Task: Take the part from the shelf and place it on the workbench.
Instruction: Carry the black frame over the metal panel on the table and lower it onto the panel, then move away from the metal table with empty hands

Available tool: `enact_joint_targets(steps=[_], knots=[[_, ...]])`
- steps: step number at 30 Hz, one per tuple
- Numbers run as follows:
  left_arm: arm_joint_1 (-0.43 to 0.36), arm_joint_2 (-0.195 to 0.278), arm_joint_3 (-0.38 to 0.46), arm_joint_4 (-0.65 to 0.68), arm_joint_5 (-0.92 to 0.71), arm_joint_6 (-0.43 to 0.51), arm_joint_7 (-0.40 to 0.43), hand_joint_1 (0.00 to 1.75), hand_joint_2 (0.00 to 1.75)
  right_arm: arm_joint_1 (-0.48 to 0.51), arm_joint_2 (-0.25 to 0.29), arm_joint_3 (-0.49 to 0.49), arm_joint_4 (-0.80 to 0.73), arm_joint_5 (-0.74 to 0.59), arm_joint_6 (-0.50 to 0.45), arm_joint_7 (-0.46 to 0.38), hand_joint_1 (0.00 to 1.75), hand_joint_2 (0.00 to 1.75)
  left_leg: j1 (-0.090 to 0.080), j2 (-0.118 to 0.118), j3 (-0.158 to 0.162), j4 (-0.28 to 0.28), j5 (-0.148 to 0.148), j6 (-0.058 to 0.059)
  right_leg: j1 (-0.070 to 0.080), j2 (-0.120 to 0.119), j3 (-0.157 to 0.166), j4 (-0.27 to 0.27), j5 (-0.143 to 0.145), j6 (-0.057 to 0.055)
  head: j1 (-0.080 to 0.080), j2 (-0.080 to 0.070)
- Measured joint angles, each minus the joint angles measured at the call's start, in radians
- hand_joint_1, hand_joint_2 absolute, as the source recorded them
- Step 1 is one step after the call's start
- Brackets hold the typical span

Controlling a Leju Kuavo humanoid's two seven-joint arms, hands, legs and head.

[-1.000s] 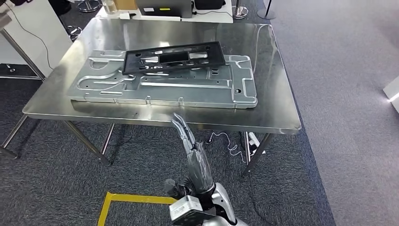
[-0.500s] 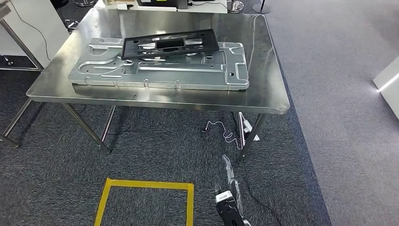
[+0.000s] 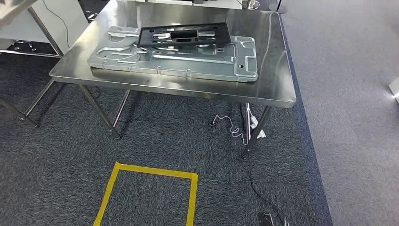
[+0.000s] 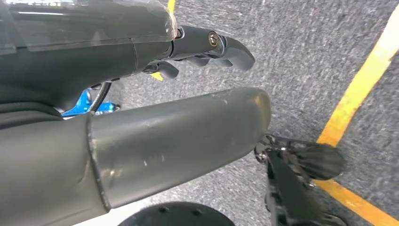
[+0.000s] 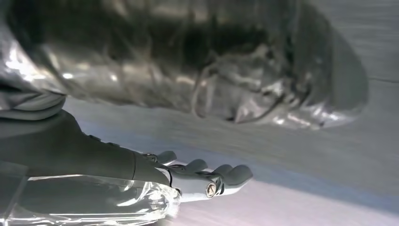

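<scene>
so the black part (image 3: 184, 35), a flat rectangular frame with cutouts, lies on top of the big silver stamped metal plate (image 3: 188, 63), toward the plate's far edge, slightly skewed to it. plate lies flat on the stainless workbench (image 3: 277, 89), taking up most of the middle of the top, bare steel around it on all sides. workbench stands on thin metal legs on dark grey carpet (image 3: 56, 160). a white cable (image 3: 228, 129) curls on the carpet under the near right corner of the bench, beside the right leg. a yellow tape square (image 3: 150, 193) is marked on the carpet in front of the bench, well apart from it. white furniture (image 3: 42, 19) stands at the far left beside the bench. lighter grey floor (image 3: 348, 94) runs along the right side.

left hand (image 4: 197, 47) in the left wrist view: thick grey thumb across the middle of the frame, darker fingers (image 4: 230, 47) stretched out beyond it, nothing in them, released, over carpet with yellow tape (image 4: 362, 89) lines. right hand (image 5: 197, 181) in the right wrist view: fingers (image 5: 233, 174) extended and lightly apart, nothing held, released, blurry grey floor behind it. neither hand touches the part.
</scene>
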Motion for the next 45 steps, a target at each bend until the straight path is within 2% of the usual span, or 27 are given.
enact_joint_targets(steps=[2, 3, 6, 7, 8, 9, 10, 12, 14, 15, 17, 19, 21, 22, 24, 25, 28, 30, 32, 34, 36, 38, 39, 40, 41, 43, 45], knots=[[-0.001, -0.002, 0.002, 0.000, -0.001, 0.009, 0.002, 0.00, 0.00, -0.019, -0.002, -0.031, 0.075, 0.026, 0.024, 0.109, 0.00, 0.00, 0.004, -0.015, 0.000, -0.023, -0.007, 0.015, -0.001, -0.004, -0.006, 0.007, -0.001, 0.011, 0.000, 0.000], [0.000, -0.004, 0.004, 0.000, -0.001, 0.013, 0.005, 0.00, 0.00, -0.026, -0.004, -0.041, 0.102, 0.034, 0.042, 0.153, 0.00, 0.00, 0.006, -0.022, 0.000, -0.031, -0.006, 0.023, -0.002, 0.011, -0.014, 0.022, -0.015, 0.015, 0.000, 0.000], [0.000, -0.007, 0.009, 0.000, -0.008, 0.018, 0.012, 0.00, 0.00, -0.036, -0.009, -0.058, 0.166, 0.052, 0.138, 0.291, 0.00, 0.00, 0.007, -0.040, -0.009, -0.035, 0.005, 0.043, -0.007, 0.074, -0.082, 0.182, -0.115, 0.024, 0.001, 0.000], [0.000, -0.007, 0.009, 0.000, -0.010, 0.018, 0.014, 0.00, 0.00, -0.038, -0.010, -0.061, 0.183, 0.057, 0.184, 0.339, 0.00, 0.00, 0.005, -0.048, -0.014, -0.033, 0.007, 0.046, -0.007, 0.081, -0.107, 0.245, -0.141, 0.025, 0.002, 0.000], [0.000, -0.007, 0.010, 0.000, -0.014, 0.018, 0.015, 0.00, 0.00, -0.039, -0.011, -0.063, 0.198, 0.061, 0.229, 0.381, 0.00, 0.00, 0.003, -0.059, -0.017, -0.030, 0.009, 0.048, -0.007, 0.084, -0.118, 0.280, -0.146, 0.024, 0.001, 0.000], [0.000, -0.007, 0.010, 0.000, -0.017, 0.017, 0.016, 0.00, 0.00, -0.040, -0.012, -0.065, 0.209, 0.064, 0.267, 0.411, 0.00, 0.00, 0.002, -0.071, -0.020, -0.027, 0.010, 0.048, -0.007, 0.087, -0.112, 0.275, -0.131, 0.022, 0.002, 0.000], [-0.001, -0.007, 0.010, 0.000, -0.019, 0.017, 0.018, 0.00, 0.00, -0.041, -0.013, -0.067, 0.219, 0.067, 0.296, 0.429, 0.00, 0.00, 0.000, -0.083, -0.021, -0.023, 0.009, 0.047, -0.007, 0.092, -0.088, 0.234, -0.099, 0.018, 0.002, 0.000], [-0.002, -0.009, 0.010, 0.000, -0.020, 0.016, 0.019, 0.00, 0.00, -0.042, -0.016, -0.071, 0.231, 0.071, 0.342, 0.449, 0.00, 0.00, -0.001, -0.104, -0.025, -0.015, 0.007, 0.044, -0.006, 0.135, -0.023, 0.105, -0.035, 0.004, 0.001, 0.000], [-0.004, -0.013, 0.011, 0.000, -0.023, 0.014, 0.014, 0.00, 0.00, -0.044, -0.019, -0.078, 0.241, 0.067, 0.380, 0.455, 0.00, 0.00, 0.001, -0.123, -0.035, -0.009, 0.008, 0.035, -0.004, 0.171, 0.009, 0.031, -0.014, -0.008, 0.001, 0.000], [-0.004, -0.015, 0.012, 0.000, -0.028, 0.010, 0.010, 0.00, 0.00, -0.046, -0.020, -0.083, 0.244, 0.063, 0.396, 0.455, 0.00, 0.00, 0.003, -0.132, -0.041, -0.008, 0.011, 0.030, -0.003, 0.173, 0.011, 0.025, -0.017, -0.011, 0.001, 0.000], [0.000, -0.012, 0.012, 0.000, -0.039, 0.000, 0.000, 0.00, 0.00, -0.053, -0.018, -0.091, 0.249, 0.054, 0.421, 0.451, 0.00, 0.00, 0.005, -0.144, -0.051, -0.006, 0.014, 0.018, -0.006, 0.147, 0.015, 0.007, -0.016, -0.014, 0.002, 0.000], [0.003, -0.009, 0.011, -0.001, -0.044, -0.006, -0.003, 0.00, 0.00, -0.056, -0.015, -0.097, 0.252, 0.053, 0.436, 0.449, 0.00, 0.00, 0.001, -0.116, -0.072, 0.034, -0.013, 0.008, -0.012, 0.120, 0.023, -0.012, -0.013, -0.020, 0.002, 0.000], [0.004, -0.007, 0.011, -0.001, -0.048, -0.009, -0.003, 0.00, 0.00, -0.055, -0.014, -0.101, 0.256, 0.055, 0.447, 0.448, 0.00, 0.00, 0.002, -0.078, -0.125, 0.144, -0.072, 0.000, -0.012, 0.093, 0.025, -0.017, -0.010, -0.026, 0.002, 0.000], [0.004, -0.007, 0.011, -0.002, -0.050, -0.010, -0.003, 0.00, 0.00, -0.054, -0.014, -0.102, 0.258, 0.057, 0.454, 0.447, 0.00, 0.00, 0.004, -0.070, -0.156, 0.207, -0.097, -0.004, -0.011, 0.078, 0.024, -0.015, -0.011, -0.027, 0.002, 0.000], [0.006, -0.005, 0.010, -0.002, -0.053, -0.011, -0.003, 0.00, 0.00, -0.056, -0.014, -0.103, 0.261, 0.060, 0.464, 0.445, 0.00, 0.00, 0.006, -0.062, -0.182, 0.263, -0.103, -0.009, -0.011, 0.052, 0.021, -0.010, -0.013, -0.026, 0.001, 0.000], [0.008, -0.003, 0.010, -0.002, -0.054, -0.011, -0.003, 0.00, 0.00, -0.058, -0.014, -0.103, 0.262, 0.063, 0.467, 0.444, 0.00, 0.00, 0.007, -0.057, -0.166, 0.235, -0.079, -0.010, -0.011, 0.040, 0.021, -0.007, -0.014, -0.024, 0.001, 0.000], [0.008, 0.000, 0.008, -0.002, -0.056, -0.011, -0.001, 0.00, 0.00, -0.061, -0.014, -0.103, 0.265, 0.073, 0.473, 0.445, 0.00, 0.00, 0.004, -0.009, -0.063, 0.038, 0.003, -0.003, -0.009, 0.009, 0.022, 0.001, -0.019, -0.014, 0.002, 0.000], [0.006, 0.000, 0.006, -0.003, -0.059, -0.011, 0.000, 0.00, 0.00, -0.064, -0.014, -0.103, 0.266, 0.077, 0.476, 0.450, 0.00, 0.00, -0.002, 0.008, -0.044, -0.007, 0.009, 0.007, -0.006, -0.006, 0.023, 0.005, -0.020, -0.003, 0.002, 0.000], [0.008, 0.001, 0.006, -0.003, -0.061, -0.011, 0.000, 0.00, 0.00, -0.069, -0.014, -0.104, 0.266, 0.079, 0.479, 0.454, 0.00, 0.00, -0.002, -0.010, -0.049, -0.008, 0.018, 0.020, -0.006, -0.018, 0.025, 0.005, -0.018, 0.009, 0.002, 0.000], [0.009, 0.002, 0.006, -0.003, -0.061, -0.011, 0.000, 0.00, 0.00, -0.070, -0.014, -0.104, 0.266, 0.081, 0.479, 0.455, 0.00, 0.00, 0.001, -0.026, -0.051, -0.016, 0.030, 0.036, -0.010, 0.011, 0.016, 0.030, -0.044, 0.021, 0.002, 0.000], [0.007, 0.002, 0.006, -0.003, -0.061, -0.011, 0.000, 0.00, 0.00, -0.068, -0.014, -0.105, 0.267, 0.083, 0.479, 0.455, 0.00, 0.00, 0.002, -0.042, -0.059, -0.019, 0.042, 0.049, -0.014, 0.063, -0.025, 0.129, -0.114, 0.027, 0.002, 0.000], [0.007, 0.002, 0.006, -0.003, -0.061, -0.010, 0.000, 0.00, 0.00, -0.065, -0.014, -0.106, 0.267, 0.086, 0.479, 0.455, 0.00, 0.00, 0.000, -0.062, -0.071, -0.017, 0.049, 0.053, -0.014, 0.083, -0.077, 0.252, -0.173, 0.029, 0.002, 0.000], [0.008, 0.002, 0.006, -0.003, -0.061, -0.010, 0.000, 0.00, 0.00, -0.064, -0.014, -0.106, 0.267, 0.087, 0.479, 0.455, 0.00, 0.00, -0.002, -0.075, -0.075, -0.015, 0.052, 0.053, -0.014, 0.086, -0.086, 0.280, -0.177, 0.029, 0.002, 0.000], [0.009, 0.002, 0.006, -0.003, -0.061, -0.010, 0.000, 0.00, 0.00, -0.063, -0.014, -0.106, 0.268, 0.088, 0.479, 0.455, 0.00, 0.00, -0.002, -0.088, -0.079, -0.013, 0.054, 0.051, -0.014, 0.088, -0.076, 0.268, -0.159, 0.027, 0.002, 0.000], [0.009, 0.002, 0.006, -0.003, -0.061, -0.011, 0.000, 0.00, 0.00, -0.063, -0.014, -0.106, 0.268, 0.088, 0.479, 0.455, 0.00, 0.00, -0.002, -0.102, -0.080, -0.010, 0.055, 0.050, -0.013, 0.095, -0.049, 0.220, -0.127, 0.024, 0.002, 0.000], [0.008, 0.001, 0.006, -0.003, -0.061, -0.011, 0.000, 0.00, 0.00, -0.061, -0.015, -0.106, 0.268, 0.089, 0.479, 0.455, 0.00, 0.00, -0.003, -0.126, -0.086, -0.003, 0.056, 0.045, -0.014, 0.144, 0.019, 0.083, -0.066, 0.012, 0.002, 0.000], [0.006, 0.000, 0.005, -0.003, -0.061, -0.011, 0.000, 0.00, 0.00, -0.061, -0.016, -0.107, 0.268, 0.089, 0.479, 0.455, 0.00, 0.00, -0.001, -0.148, -0.096, 0.003, 0.059, 0.034, -0.012, 0.181, 0.049, 0.012, -0.048, 0.002, 0.002, 0.000]])
